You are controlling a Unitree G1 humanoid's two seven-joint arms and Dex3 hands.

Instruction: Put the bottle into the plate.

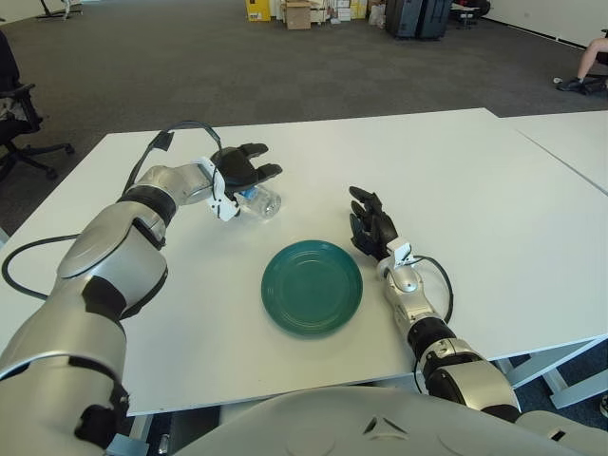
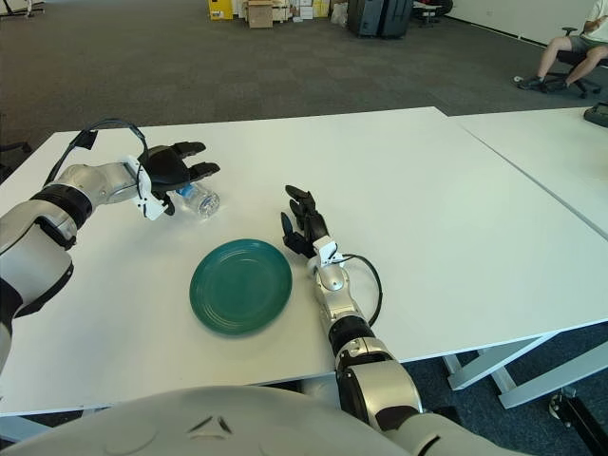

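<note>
Bottle (image 1: 259, 200), small and clear with a blue cap, lies on its side on the white table (image 1: 494, 190), toward the far left of the scene, with the cap end pointing left toward the robot's wrist. The left hand (image 1: 239, 169) reaches over it from the left, black fingers (image 1: 258, 175) spread wide above and just beyond the bottle, holding nothing; whether the palm touches the plastic cannot be told from either view. A dark cable (image 1: 171, 138) arcs over the silver forearm behind that hand.

The green plate (image 1: 313, 286) sits flat on the table nearer the robot and to the right of the bottle, apart from it, with bare tabletop between the two. The bottle is outside the plate.

The right hand (image 1: 371, 224) shows just right of the plate's far edge, black fingers loosely extended and pointing away from the robot, gripping nothing. Its forearm runs back toward the near edge of the table.

Beyond the table lies grey carpet, with boxes (image 1: 299, 11) and dark cases (image 1: 418, 16) along the far wall, an office chair (image 1: 17, 119) at the far left, and a seated person (image 2: 568, 43) visible at the far right
</note>
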